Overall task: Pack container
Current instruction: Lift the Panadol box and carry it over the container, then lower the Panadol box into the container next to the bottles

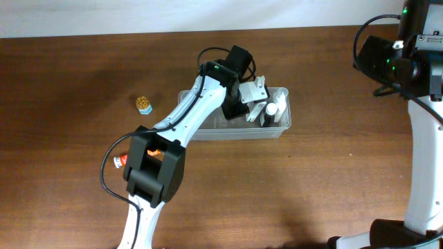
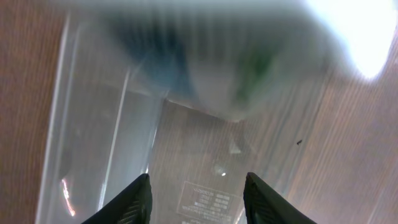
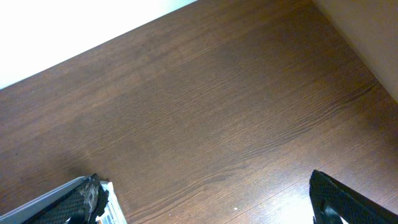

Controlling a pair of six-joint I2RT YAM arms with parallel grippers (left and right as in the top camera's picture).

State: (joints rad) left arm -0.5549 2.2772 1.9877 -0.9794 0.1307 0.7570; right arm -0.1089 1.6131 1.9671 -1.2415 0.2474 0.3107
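over the clear container (image 1: 228, 133), left gripper (image 2: 198, 178) sits half-open and empty, so retract straight up, clear of the white bottle (image 1: 273, 108) and rim.

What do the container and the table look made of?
The container: clear plastic, it seems, smooth and slightly glossy; the wood grain under it shows through its walls and floor. The table: dark brown wood or wood-look laminate with a satin finish; long grain lines run across it, but whether it is solid wood or a veneer cannot be told.
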